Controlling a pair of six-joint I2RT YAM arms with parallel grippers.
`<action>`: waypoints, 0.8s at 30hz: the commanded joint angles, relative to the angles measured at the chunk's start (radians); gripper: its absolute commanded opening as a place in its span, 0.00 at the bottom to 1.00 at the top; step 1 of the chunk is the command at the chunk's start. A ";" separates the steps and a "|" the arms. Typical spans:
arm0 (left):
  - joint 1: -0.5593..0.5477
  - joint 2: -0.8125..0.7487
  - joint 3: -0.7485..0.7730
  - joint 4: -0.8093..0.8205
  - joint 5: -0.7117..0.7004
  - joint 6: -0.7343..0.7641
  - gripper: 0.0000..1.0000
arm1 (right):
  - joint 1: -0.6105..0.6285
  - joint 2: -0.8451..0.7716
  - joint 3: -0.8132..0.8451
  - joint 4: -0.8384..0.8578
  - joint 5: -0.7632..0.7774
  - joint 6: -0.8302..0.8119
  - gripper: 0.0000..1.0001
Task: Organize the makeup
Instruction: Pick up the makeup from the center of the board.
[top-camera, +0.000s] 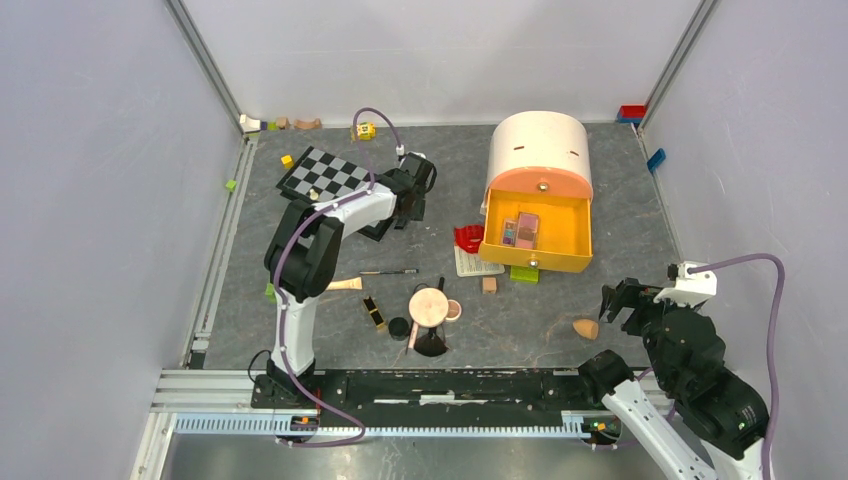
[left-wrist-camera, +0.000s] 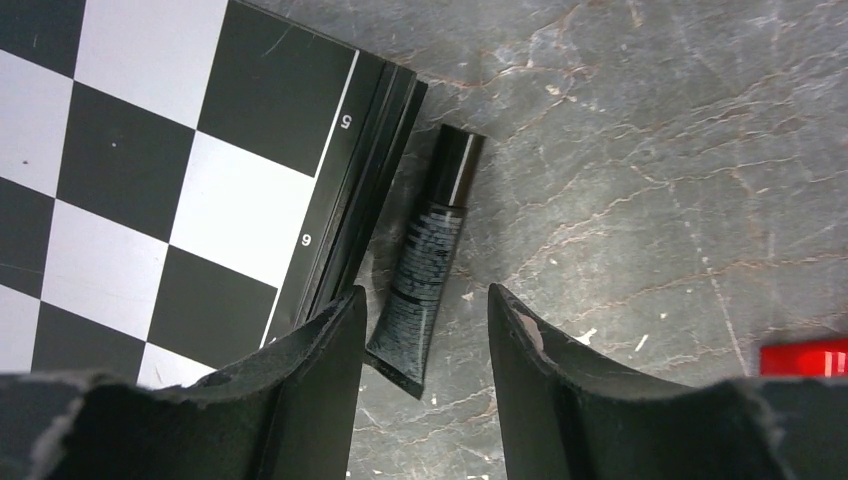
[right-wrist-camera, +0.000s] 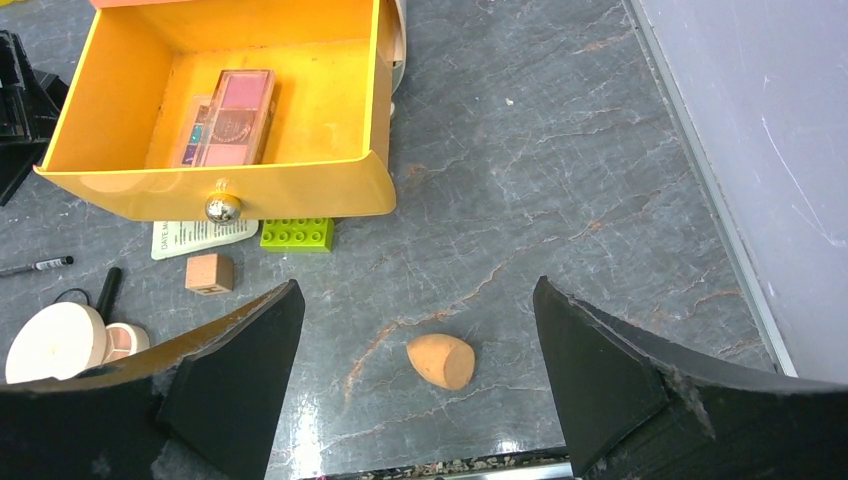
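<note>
Left gripper (left-wrist-camera: 425, 300) jaws stand apart over a black tube (left-wrist-camera: 432, 250) lying flat just beside the checkerboard (left-wrist-camera: 150, 180) edge. Palettes (right-wrist-camera: 235, 110) lie in the open yellow drawer (right-wrist-camera: 300, 185), and the orange sponge (right-wrist-camera: 441, 360) sits on the table (right-wrist-camera: 600, 200) below the wide-apart jaws of the right gripper (right-wrist-camera: 418, 290), untouched

Robot lab test cell. White panel walls (top-camera: 90, 200) box in a grey marbled tabletop (top-camera: 540, 315). Aluminium extrusion rail (top-camera: 200, 385) at lower left; left arm (top-camera: 310, 250) and right arm (top-camera: 700, 370) bolted along bottom edge.
</note>
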 joint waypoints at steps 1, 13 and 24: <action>0.009 0.023 0.035 -0.024 -0.071 0.045 0.54 | 0.005 0.014 -0.005 0.037 -0.012 -0.006 0.92; 0.007 0.036 0.031 -0.031 -0.003 0.030 0.29 | 0.005 0.013 -0.003 0.036 -0.013 -0.009 0.92; -0.004 -0.133 -0.007 -0.042 0.103 -0.038 0.21 | 0.005 0.012 0.009 0.042 -0.008 -0.005 0.92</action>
